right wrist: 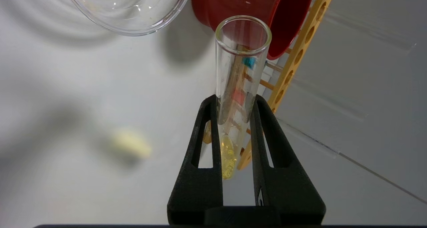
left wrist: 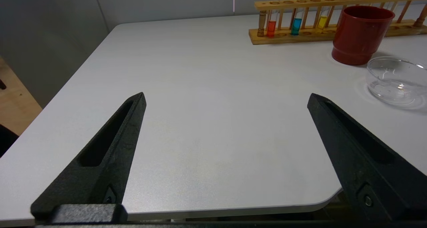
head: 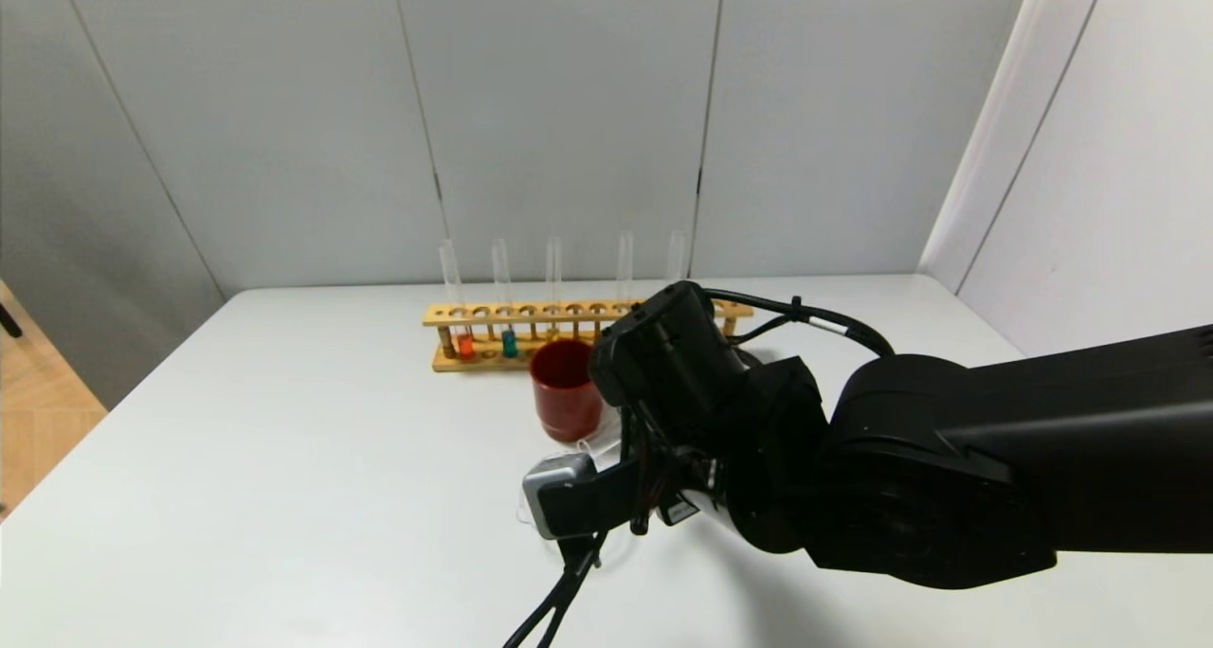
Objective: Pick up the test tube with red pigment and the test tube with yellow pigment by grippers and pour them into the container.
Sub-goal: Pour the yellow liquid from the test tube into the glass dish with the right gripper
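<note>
My right gripper (right wrist: 234, 99) is shut on the test tube with yellow pigment (right wrist: 242, 71). The tube is tilted, with pale yellow liquid near its round bottom and its open mouth towards the red cup and the container (right wrist: 133, 11). The clear container (left wrist: 395, 79) stands on the table just in front of the cup. The test tube with red pigment (head: 464, 345) stands at the left end of the wooden rack (head: 569, 331) and also shows in the left wrist view (left wrist: 271, 28). My left gripper (left wrist: 227, 94) is open and empty, low over the table's near left corner.
The dark red cup (head: 566, 389) stands in front of the rack. A teal tube (left wrist: 296, 25) and a tube with yellow liquid (left wrist: 322, 21) stand in the rack. My right arm (head: 853, 459) hides the container in the head view. The white table (head: 284, 459) has bare room on the left.
</note>
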### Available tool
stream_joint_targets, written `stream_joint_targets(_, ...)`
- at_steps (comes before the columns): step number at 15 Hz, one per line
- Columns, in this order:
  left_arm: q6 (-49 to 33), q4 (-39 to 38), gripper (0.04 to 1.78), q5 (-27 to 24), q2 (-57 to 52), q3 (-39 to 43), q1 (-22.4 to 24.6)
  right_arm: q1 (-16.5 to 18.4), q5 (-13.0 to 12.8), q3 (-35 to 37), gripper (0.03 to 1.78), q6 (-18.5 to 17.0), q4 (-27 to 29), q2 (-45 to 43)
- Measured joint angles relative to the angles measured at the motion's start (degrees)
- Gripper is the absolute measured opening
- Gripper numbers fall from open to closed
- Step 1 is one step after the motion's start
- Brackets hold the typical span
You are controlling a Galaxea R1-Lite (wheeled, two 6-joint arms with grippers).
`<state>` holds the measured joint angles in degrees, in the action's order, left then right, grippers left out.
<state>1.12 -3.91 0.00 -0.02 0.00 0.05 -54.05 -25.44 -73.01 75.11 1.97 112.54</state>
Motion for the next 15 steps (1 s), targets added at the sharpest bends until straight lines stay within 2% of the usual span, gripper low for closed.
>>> stream_joint_targets(5,0.02,-0.02,1.71,0.00,0.00,0.00,-0.05,-0.60,-0.52,-0.55,0.27,0.57,0.04,0.55)
stream_joint_targets(8,0.00,-0.02,1.71,0.00,0.00,0.00,-0.05,-1.12,-2.65,-0.59,0.27,1.46,0.23,0.57)
stream_joint_targets(15,0.00,-0.02,1.71,0.00,0.00,0.00,-0.02,-1.40,-3.28,-0.59,0.27,1.96,1.22,0.85)
